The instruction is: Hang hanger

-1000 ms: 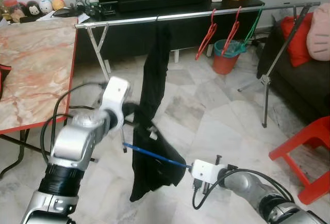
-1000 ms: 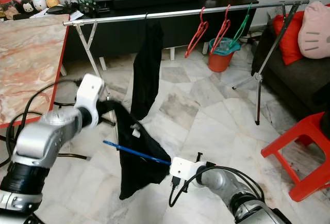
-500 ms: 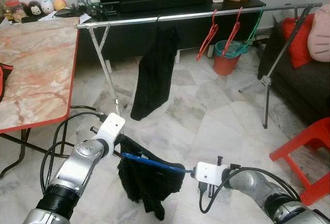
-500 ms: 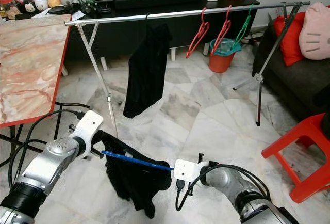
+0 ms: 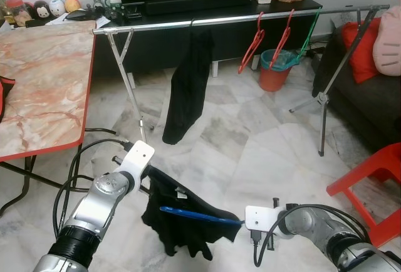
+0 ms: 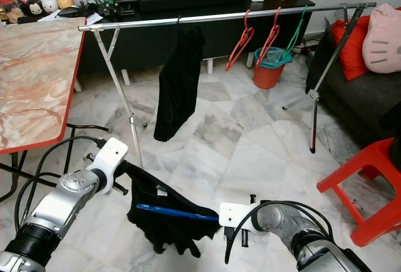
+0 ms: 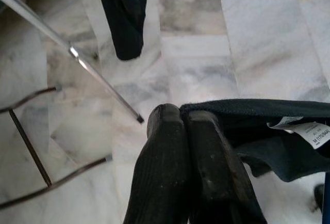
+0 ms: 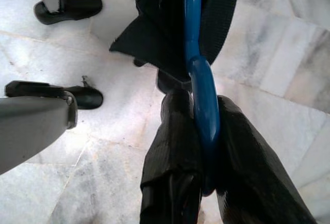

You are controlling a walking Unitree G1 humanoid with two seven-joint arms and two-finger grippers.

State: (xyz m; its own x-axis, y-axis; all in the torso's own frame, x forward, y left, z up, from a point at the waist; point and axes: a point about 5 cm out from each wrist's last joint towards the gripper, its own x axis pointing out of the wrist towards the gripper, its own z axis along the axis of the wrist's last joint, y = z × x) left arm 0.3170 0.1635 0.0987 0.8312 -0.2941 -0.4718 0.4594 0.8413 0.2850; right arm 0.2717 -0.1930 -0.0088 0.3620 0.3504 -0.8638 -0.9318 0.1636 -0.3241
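Floor: pale marble point(image 5: 263, 153), clothes rail point(image 5: 238, 16) behind.
Left pincer point(image 7: 186, 123): pinching black garment point(image 5: 182, 212).
Right pincer point(image 8: 198, 115): clamped on blue hanger point(image 5: 200, 214), low over floor.

Blue plastic hanger point(image 5: 199, 214): lies roughly level, one end clamped between the right gripper point(image 8: 198, 131) fingers, shaft running toward the left gripper point(image 7: 180, 126). Black garment point(image 5: 182, 222): draped over it, one edge pinched by the left gripper, white label showing.
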